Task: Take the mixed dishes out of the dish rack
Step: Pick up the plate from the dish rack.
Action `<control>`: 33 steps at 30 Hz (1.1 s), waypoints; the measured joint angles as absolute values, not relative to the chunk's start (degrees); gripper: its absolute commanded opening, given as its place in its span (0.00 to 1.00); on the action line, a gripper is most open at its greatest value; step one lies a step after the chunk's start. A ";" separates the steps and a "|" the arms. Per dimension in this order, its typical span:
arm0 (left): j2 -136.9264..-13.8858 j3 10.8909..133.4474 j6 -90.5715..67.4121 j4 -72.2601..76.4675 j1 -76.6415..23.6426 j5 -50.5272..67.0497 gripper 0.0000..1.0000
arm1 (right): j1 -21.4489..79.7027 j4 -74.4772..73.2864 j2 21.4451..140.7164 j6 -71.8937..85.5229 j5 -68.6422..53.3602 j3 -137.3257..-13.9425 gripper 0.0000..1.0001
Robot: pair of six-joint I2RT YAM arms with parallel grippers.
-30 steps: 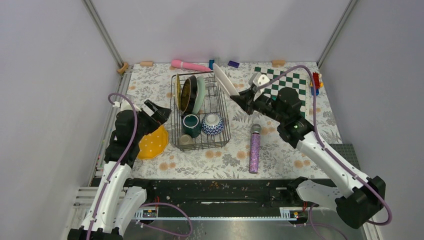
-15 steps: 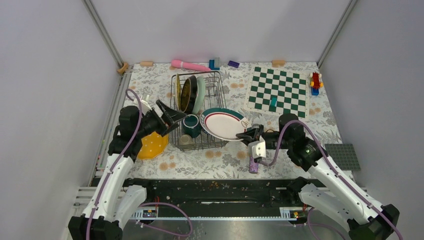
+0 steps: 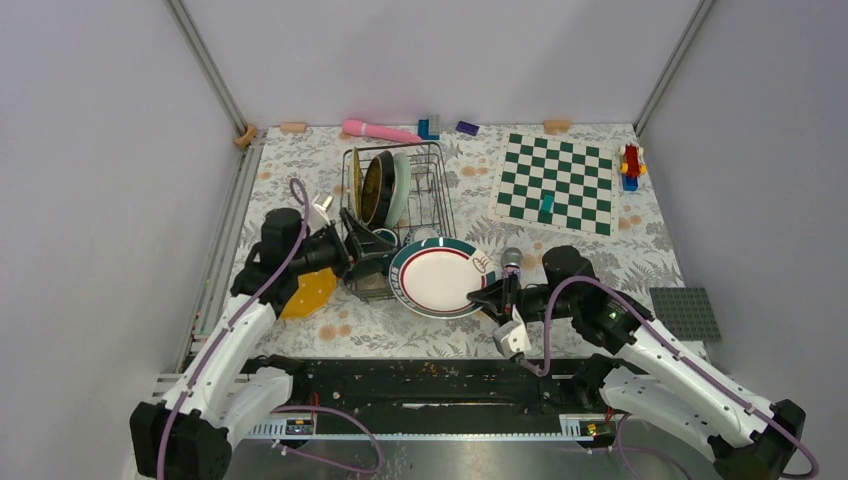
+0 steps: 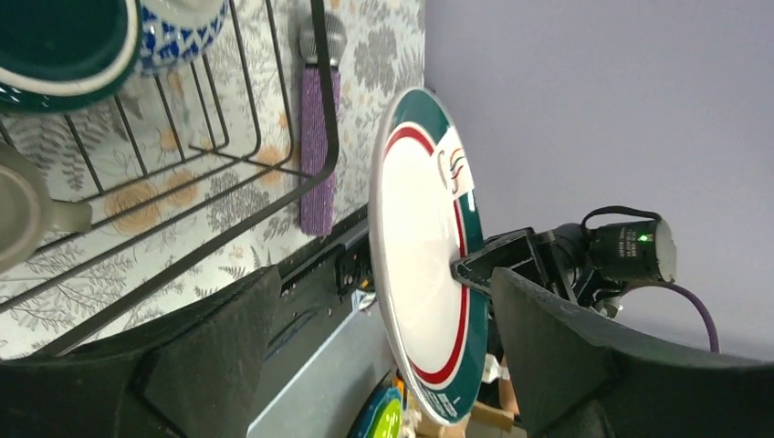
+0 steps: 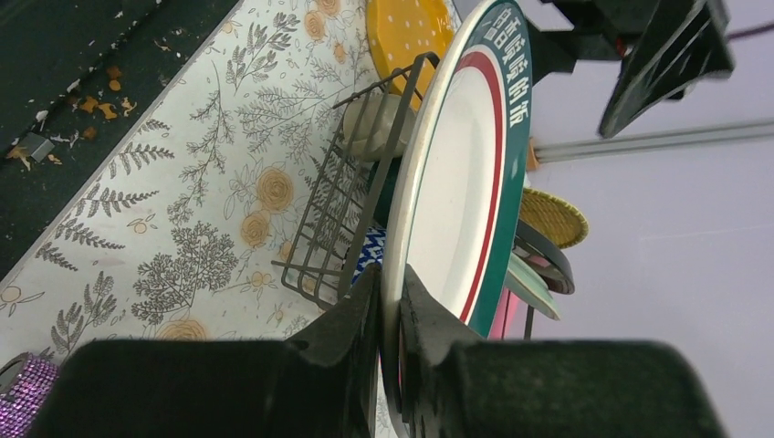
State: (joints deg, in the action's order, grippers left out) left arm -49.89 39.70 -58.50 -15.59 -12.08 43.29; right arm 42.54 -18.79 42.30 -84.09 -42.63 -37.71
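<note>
My right gripper (image 3: 486,293) is shut on the right rim of the white plate with the green-red rim (image 3: 438,277), held tilted just in front of the dish rack (image 3: 437,192). In the right wrist view both pads (image 5: 365,306) pinch that plate's (image 5: 456,182) edge. My left gripper (image 3: 370,262) stands open astride the plate's left edge; the plate (image 4: 420,246) sits between its fingers (image 4: 214,347) with gaps on both sides. Upright plates (image 3: 385,188) stay in the rack, along with a teal mug (image 4: 64,46), a patterned bowl (image 4: 183,23) and a greyish cup (image 4: 27,210). A yellow plate (image 3: 310,290) lies flat to the left of the rack.
A glittery purple cylinder (image 3: 511,260) lies right of the rack, partly behind my right arm. The green-white chessboard (image 3: 560,185) is at the back right with a toy (image 3: 630,165) beside it. A pink object (image 3: 378,130) lies along the back edge, and a grey baseplate (image 3: 690,312) sits at the right.
My right arm swung the plate down from above the rack's back right to the rack's front. My left gripper reached right until its open jaws straddled the plate's left rim.
</note>
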 measured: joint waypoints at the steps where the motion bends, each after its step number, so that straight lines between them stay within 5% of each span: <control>1: -50.87 39.70 -58.46 -15.79 -13.26 43.38 0.82 | 43.09 -18.79 42.15 -84.44 -42.26 -37.56 0.00; 11: -56.40 39.72 -57.10 -18.50 -21.02 43.11 0.50 | 45.74 -19.14 41.47 -90.67 -40.25 -37.30 0.00; 14: -57.08 39.75 -57.04 -18.61 -22.41 43.09 0.26 | 46.39 -19.31 41.47 -91.33 -39.33 -37.30 0.00; 16: -57.49 39.83 -57.08 -18.35 -23.22 43.13 0.03 | 46.85 -20.29 41.47 -91.46 -38.79 -37.17 0.07; 17: -57.65 39.88 -57.28 -18.37 -23.51 43.11 0.00 | 47.05 -20.71 41.47 -91.55 -38.52 -36.99 0.13; 21: -58.13 40.07 -57.10 -18.44 -24.23 42.85 0.00 | 47.42 -21.45 41.34 -92.31 -37.91 -36.67 0.43; 24: -58.15 40.12 -56.23 -18.68 -24.29 42.24 0.00 | 47.44 -21.32 40.64 -93.03 -37.56 -36.67 0.97; 33: -55.40 40.01 -55.83 -13.98 -24.29 40.51 0.00 | 47.48 -22.52 37.26 -93.43 -37.52 -36.80 1.00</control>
State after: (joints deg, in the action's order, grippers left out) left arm -55.40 40.01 -55.83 -13.98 -24.29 40.51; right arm 47.48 -22.52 37.26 -93.43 -37.52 -36.80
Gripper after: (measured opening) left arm 0.054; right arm 0.993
